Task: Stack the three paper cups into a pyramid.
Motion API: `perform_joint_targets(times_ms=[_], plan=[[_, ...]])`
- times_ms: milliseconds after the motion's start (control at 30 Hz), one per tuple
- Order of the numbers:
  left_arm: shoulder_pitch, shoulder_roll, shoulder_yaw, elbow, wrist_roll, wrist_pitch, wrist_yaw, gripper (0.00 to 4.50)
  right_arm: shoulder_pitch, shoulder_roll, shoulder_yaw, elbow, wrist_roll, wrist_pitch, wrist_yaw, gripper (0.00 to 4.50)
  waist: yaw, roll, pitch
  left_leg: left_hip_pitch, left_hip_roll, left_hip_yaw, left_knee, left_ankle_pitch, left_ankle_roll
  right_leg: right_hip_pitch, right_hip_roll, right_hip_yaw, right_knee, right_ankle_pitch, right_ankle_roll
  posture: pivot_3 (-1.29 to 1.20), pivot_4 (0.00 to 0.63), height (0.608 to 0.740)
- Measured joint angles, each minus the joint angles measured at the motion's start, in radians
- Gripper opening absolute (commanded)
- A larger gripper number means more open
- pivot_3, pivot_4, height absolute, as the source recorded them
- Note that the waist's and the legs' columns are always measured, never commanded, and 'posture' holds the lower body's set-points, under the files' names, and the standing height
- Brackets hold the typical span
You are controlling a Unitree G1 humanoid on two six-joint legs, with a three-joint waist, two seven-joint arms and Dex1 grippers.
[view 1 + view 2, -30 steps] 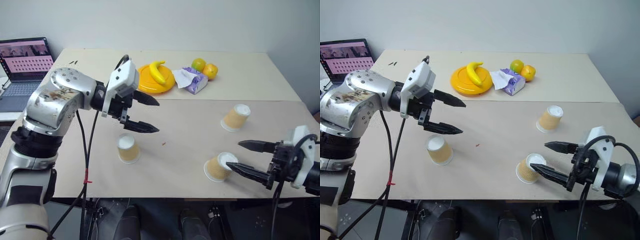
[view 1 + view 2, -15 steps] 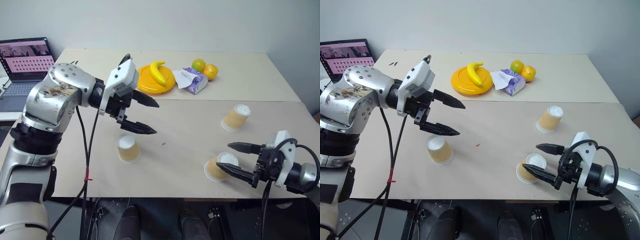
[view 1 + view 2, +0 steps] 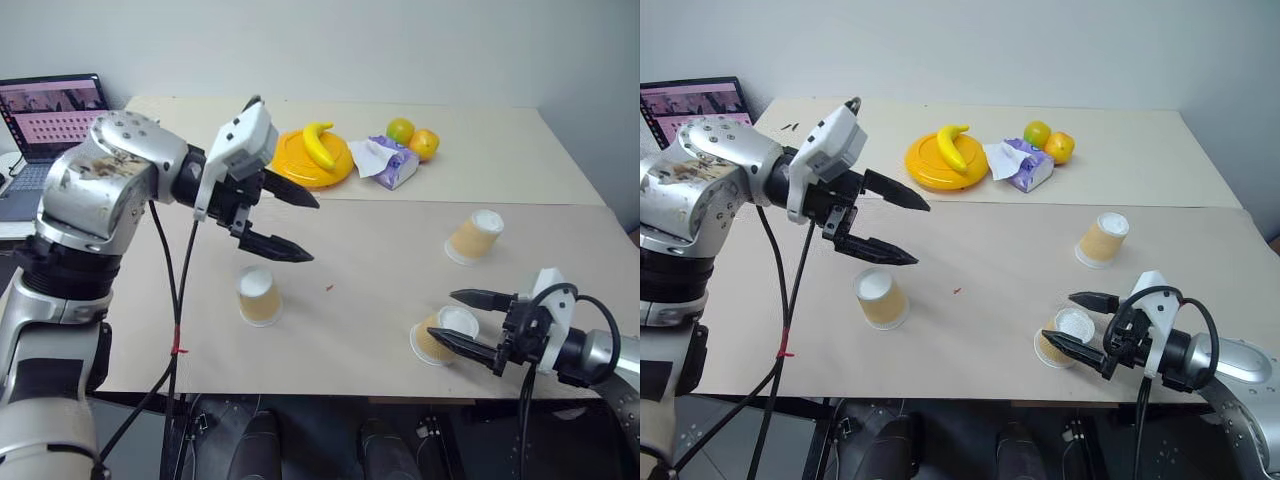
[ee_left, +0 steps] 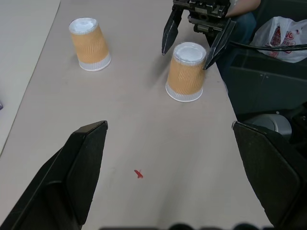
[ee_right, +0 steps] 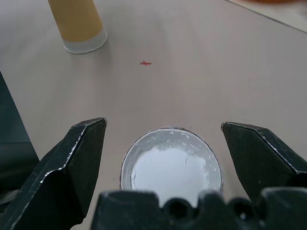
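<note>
Three tan-orange paper cups stand upside down and apart on the beige table [image 3: 380,250]. One is at the left [image 3: 258,295], one at the far right [image 3: 473,236] and one at the near right [image 3: 438,337]. My right gripper [image 3: 441,315] is open and low over the table, with a finger on each side of the near-right cup [image 5: 171,165], not touching it. The left gripper [image 3: 315,231] hangs open and empty in the air above and slightly behind the left cup. The left wrist view shows the far-right cup [image 4: 90,44] and the near-right cup [image 4: 185,76] between the right gripper's fingers.
At the back of the table sit a yellow plate [image 3: 300,170] with a banana [image 3: 318,143], a purple tissue pack [image 3: 387,162] and two round fruits [image 3: 412,138]. A laptop [image 3: 50,120] stands off the table's left. A small red mark [image 3: 329,288] lies mid-table.
My right gripper has sunk and come in from the right edge, so its open fingers now flank the near-right cup. The left gripper has stayed about where it was.
</note>
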Motion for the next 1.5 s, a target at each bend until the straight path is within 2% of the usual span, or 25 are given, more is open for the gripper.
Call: perform_joint_targets(times_ms=[200,267,300,367,533,633,733,867,967,1067,1233,1500], plan=[[-0.003,-0.001,0.000,0.001,0.000,0.015,0.000,4.44,0.028,0.000,0.024,0.036,-0.043,-0.035,0.012,4.50,-0.001,0.000,0.000,0.000,0.000,0.000,0.000,0.000,0.000,0.000,0.000,0.000,0.000,0.000,0.000,0.00,0.150,0.732],[-0.010,-0.002,0.000,0.002,0.001,0.017,0.000,4.50,0.028,0.001,0.024,0.039,-0.044,-0.042,0.012,3.96,-0.001,0.000,0.000,0.000,0.000,0.000,0.000,0.000,0.000,0.000,0.000,0.000,0.000,0.000,0.000,0.00,0.150,0.732],[-0.018,-0.002,0.000,0.002,0.001,0.017,0.000,4.50,0.028,0.001,0.024,0.039,-0.044,-0.044,0.011,3.83,-0.001,0.000,0.000,0.000,0.000,0.000,0.000,0.000,0.000,0.000,0.000,0.000,0.000,0.000,0.000,0.00,0.150,0.732],[-0.022,-0.003,0.000,0.002,0.001,0.017,0.000,4.50,0.026,0.001,0.024,0.040,-0.045,-0.045,0.009,3.18,-0.001,0.000,0.000,0.001,0.000,0.000,0.000,0.000,0.000,0.001,0.000,0.000,0.000,0.000,0.000,0.00,0.150,0.732],[-0.022,-0.014,0.000,0.002,0.000,0.019,0.006,4.50,-0.019,0.000,0.025,0.041,-0.044,-0.045,-0.009,3.18,-0.002,0.000,0.000,0.001,0.000,-0.001,0.000,0.000,0.000,0.002,0.000,0.000,0.000,0.000,0.000,0.00,0.150,0.732],[-0.019,-0.015,0.002,0.000,0.000,0.021,0.019,4.50,-0.120,-0.013,0.037,0.043,-0.033,-0.023,-0.013,3.18,-0.007,0.000,0.000,0.002,0.000,-0.001,0.000,0.000,0.000,0.002,0.000,0.000,0.000,0.000,0.000,0.00,0.150,0.732],[-0.008,-0.015,0.007,-0.020,-0.002,0.034,0.039,4.50,-0.262,-0.016,0.094,0.052,-0.015,0.005,-0.018,3.18,-0.013,0.000,0.000,0.003,0.000,-0.001,0.000,0.000,0.000,0.002,0.001,0.000,0.000,0.000,0.000,0.00,0.150,0.732],[0.060,0.018,0.033,-0.080,-0.004,0.056,0.073,4.50,-0.436,0.015,0.233,0.139,-0.025,0.028,-0.006,3.18,-0.020,0.000,0.000,0.003,0.000,-0.001,-0.001,0.000,0.000,0.002,0.001,0.000,0.000,0.000,-0.001,0.00,0.150,0.732],[0.108,0.057,0.051,-0.127,-0.005,0.068,0.090,4.50,-0.509,0.047,0.318,0.212,-0.046,0.026,0.025,3.18,-0.025,0.000,0.000,0.002,0.000,-0.001,-0.001,0.000,0.000,0.002,0.001,0.000,0.000,0.000,-0.001,0.00,0.150,0.732],[0.158,0.096,0.101,-0.175,-0.020,0.093,0.130,4.50,-0.583,0.083,0.388,0.303,-0.077,0.016,0.057,3.18,-0.025,0.000,0.000,0.002,0.000,-0.001,-0.001,0.000,0.000,0.002,0.001,0.000,0.000,0.000,-0.001,0.00,0.150,0.732],[0.325,0.146,0.239,-0.366,-0.102,0.218,0.243,4.50,-0.748,0.147,0.501,0.498,-0.152,-0.057,0.171,3.18,-0.030,0.000,0.000,0.003,0.001,-0.002,-0.002,0.000,0.000,0.002,0.001,-0.001,0.001,-0.001,-0.002,0.00,0.150,0.732],[0.465,0.177,0.405,-0.551,-0.240,0.354,0.407,4.50,-0.879,0.246,0.580,0.730,-0.240,-0.169,0.309,3.18,-0.025,0.000,0.000,0.003,0.001,-0.002,-0.002,0.000,0.000,0.002,0.001,-0.002,0.001,0.000,-0.002,0.00,0.150,0.732]])
